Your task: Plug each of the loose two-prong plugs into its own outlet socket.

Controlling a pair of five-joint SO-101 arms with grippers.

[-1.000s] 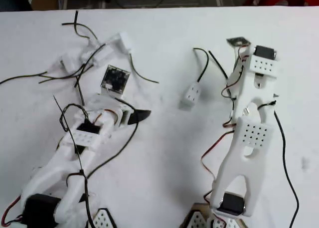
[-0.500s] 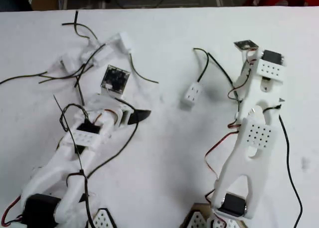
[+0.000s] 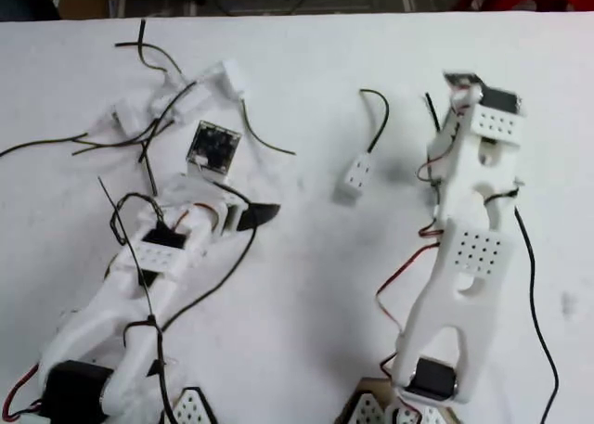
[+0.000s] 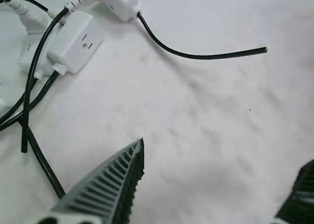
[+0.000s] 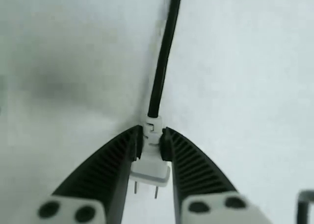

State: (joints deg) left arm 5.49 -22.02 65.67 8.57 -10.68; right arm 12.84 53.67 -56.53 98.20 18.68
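Though corded, plug [image 5: 149, 171] inside pincer [image 5: 151, 132] (right)

**Free:** bare counter [image 3: 316, 294] strip between the left arm [image 3: 139, 285] and the right arm [image 3: 464, 257], running from near edge to far edge; far-right corner; patch between the left arm's wide-apart jaws.

**Obstacles:** tangle of cords and sockets [image 3: 153, 118] towards the far-left corner; lone socket [image 3: 356, 175] with its cord [image 3: 382, 118] mid-counter, near the right arm.
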